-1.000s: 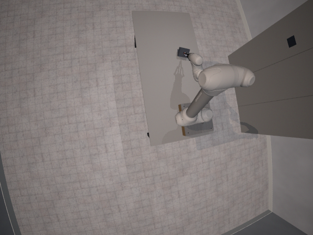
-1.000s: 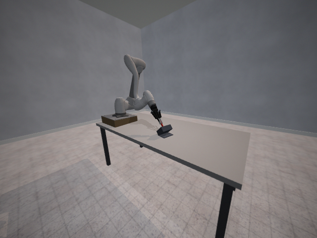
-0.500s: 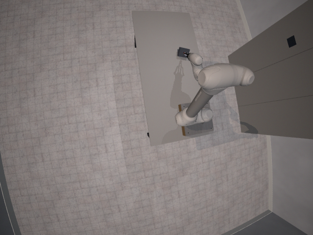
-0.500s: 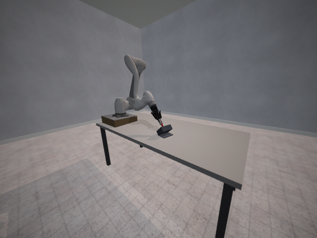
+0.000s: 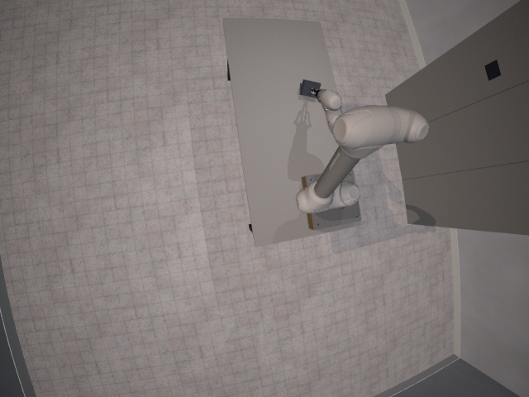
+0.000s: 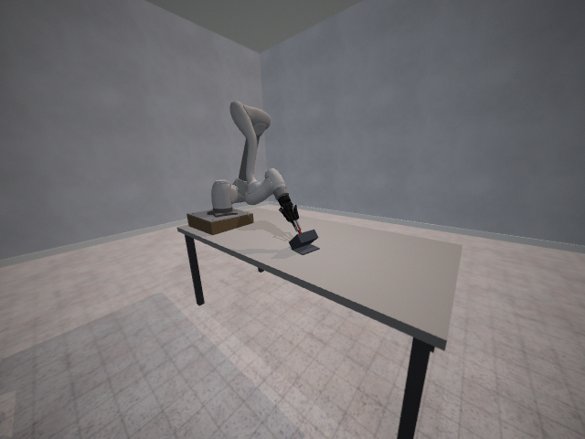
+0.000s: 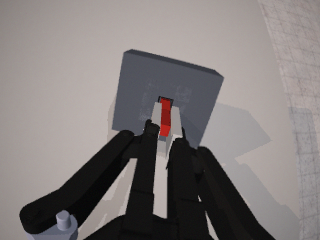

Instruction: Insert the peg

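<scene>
The dark grey sloped panel (image 7: 136,87) (image 6: 305,237) (image 5: 307,87) stands on the grey table (image 6: 377,264) (image 5: 273,55). My black gripper (image 7: 164,139) (image 6: 296,227) (image 5: 315,91) is shut on the red peg (image 7: 164,115) (image 6: 299,229). The peg's front end sits in the square hole at the panel's middle. Part of the red shaft still shows between the fingertips and the panel face. The fingertips are close to the panel.
The arm's base (image 6: 219,219) (image 5: 329,209) stands on a brown block at the table's corner. The table edge runs to the right of the panel in the wrist view, with tiled floor (image 7: 294,40) beyond.
</scene>
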You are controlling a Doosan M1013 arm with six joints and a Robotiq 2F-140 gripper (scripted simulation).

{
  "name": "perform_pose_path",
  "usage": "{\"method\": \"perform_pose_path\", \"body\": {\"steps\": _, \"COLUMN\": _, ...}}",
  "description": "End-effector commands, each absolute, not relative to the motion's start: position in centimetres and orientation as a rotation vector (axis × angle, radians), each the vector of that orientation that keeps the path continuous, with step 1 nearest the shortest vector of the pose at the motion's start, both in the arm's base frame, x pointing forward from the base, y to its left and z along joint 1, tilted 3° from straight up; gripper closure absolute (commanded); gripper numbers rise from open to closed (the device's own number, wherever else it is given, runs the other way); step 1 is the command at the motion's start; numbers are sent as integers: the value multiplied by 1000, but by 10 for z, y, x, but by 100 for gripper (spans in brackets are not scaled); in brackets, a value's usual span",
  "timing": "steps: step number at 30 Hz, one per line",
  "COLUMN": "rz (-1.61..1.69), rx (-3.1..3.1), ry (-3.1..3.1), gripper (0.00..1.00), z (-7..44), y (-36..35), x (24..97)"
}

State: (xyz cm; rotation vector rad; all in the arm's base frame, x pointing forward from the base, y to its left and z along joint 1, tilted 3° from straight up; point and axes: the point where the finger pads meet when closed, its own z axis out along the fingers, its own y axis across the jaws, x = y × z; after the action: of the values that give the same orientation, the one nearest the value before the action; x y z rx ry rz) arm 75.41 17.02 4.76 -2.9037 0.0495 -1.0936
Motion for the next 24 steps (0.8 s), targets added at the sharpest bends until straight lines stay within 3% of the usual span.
{"method": "perform_pose_path", "body": {"steps": 1, "rz": -1094, "rx": -2903, "ry": 50, "gripper": 100, "z": 47, "y": 170, "x": 755}}
{"method": "perform_pose_path", "body": {"steps": 24, "rz": -1094, "rx": -2903, "ry": 50, "gripper": 100, "z": 35, "y": 171, "x": 765}}
